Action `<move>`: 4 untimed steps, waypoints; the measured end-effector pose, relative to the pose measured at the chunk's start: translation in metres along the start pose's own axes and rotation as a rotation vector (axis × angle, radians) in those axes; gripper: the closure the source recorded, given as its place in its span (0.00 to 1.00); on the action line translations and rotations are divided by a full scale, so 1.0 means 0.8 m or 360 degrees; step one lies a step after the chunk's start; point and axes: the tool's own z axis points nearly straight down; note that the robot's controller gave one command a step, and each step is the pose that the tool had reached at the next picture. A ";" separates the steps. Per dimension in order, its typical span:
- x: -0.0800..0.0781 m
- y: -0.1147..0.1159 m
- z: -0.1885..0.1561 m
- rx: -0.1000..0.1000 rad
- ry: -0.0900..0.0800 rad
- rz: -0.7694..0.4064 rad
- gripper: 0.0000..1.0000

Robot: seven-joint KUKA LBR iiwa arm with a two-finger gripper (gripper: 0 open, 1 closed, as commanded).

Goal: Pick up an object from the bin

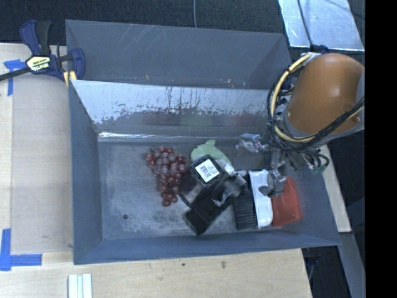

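Along the bin floor: one bunch of dark red grapes, one green lump, one black labelled gadget, one white-backed brush, one red block by the right wall. The gripper hangs over brush and block; open or closed, I cannot tell.

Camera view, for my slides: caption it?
Gripper over a white brush beside a red block, at the right of the grey bin.
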 end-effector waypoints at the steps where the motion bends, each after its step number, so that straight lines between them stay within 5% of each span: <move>1: 0.000 0.000 0.003 0.0002 -0.0004 0.0017 0.00; 2: 0.015 -0.006 0.000 -0.0001 0.0000 0.0195 0.00; 3: -0.002 -0.014 -0.002 0.0004 -0.0008 -0.0031 0.00; 4: -0.003 -0.027 0.018 0.0002 -0.0007 0.0221 0.00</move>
